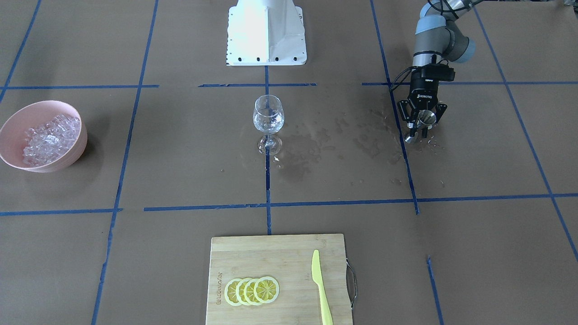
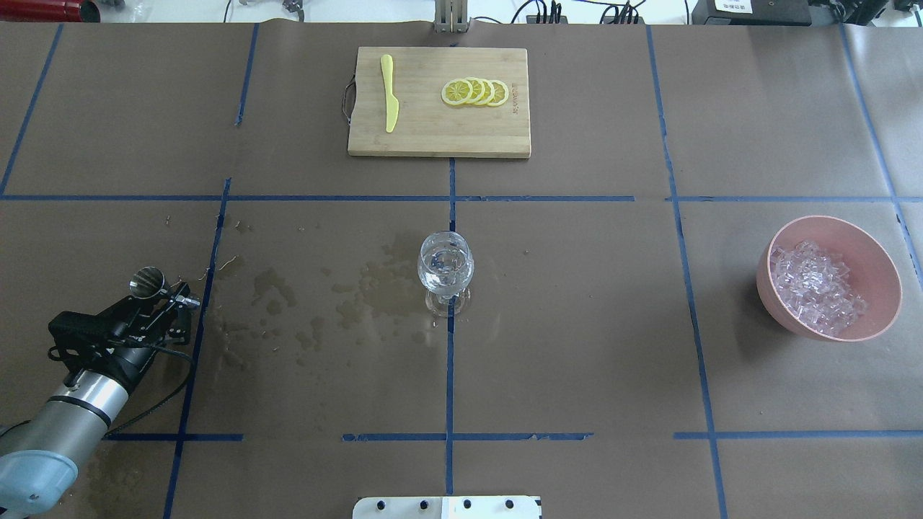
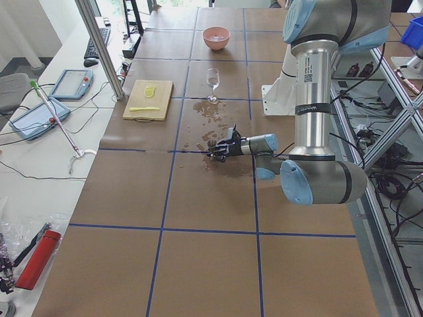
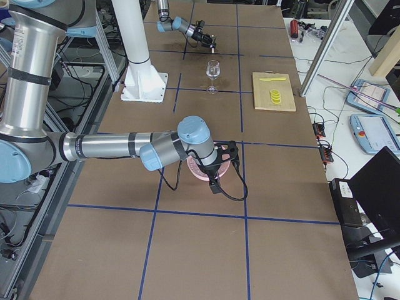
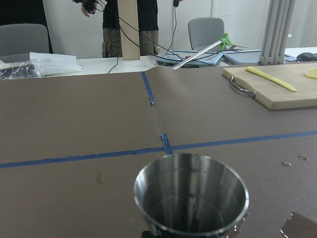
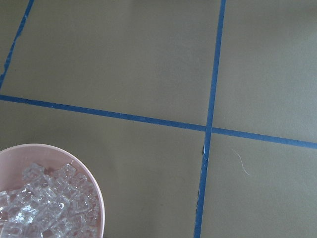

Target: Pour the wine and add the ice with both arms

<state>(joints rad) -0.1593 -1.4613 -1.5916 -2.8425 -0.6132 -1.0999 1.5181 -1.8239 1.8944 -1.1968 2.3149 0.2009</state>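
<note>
My left gripper (image 1: 419,124) is opening around a small steel measuring cup (image 1: 426,118), low over the table, far to the left of the wine glass (image 2: 445,268). It also shows in the overhead view (image 2: 169,297). In the left wrist view the cup (image 5: 190,197) looks almost empty. The stemmed glass (image 1: 268,118) stands upright at the table's middle with clear liquid in it. The ice (image 2: 813,287) is heaped in a pink bowl (image 2: 883,303) at the right. My right gripper (image 4: 217,170) hangs over that bowl; I cannot tell whether it is open. The right wrist view shows the ice (image 6: 44,206) below.
Wet patches (image 2: 346,288) darken the paper between the glass and my left gripper. A wooden cutting board (image 2: 418,137) with lemon slices (image 2: 474,91) and a yellow knife (image 2: 389,90) lies at the far edge. The white post base (image 1: 266,34) stands at the robot's side.
</note>
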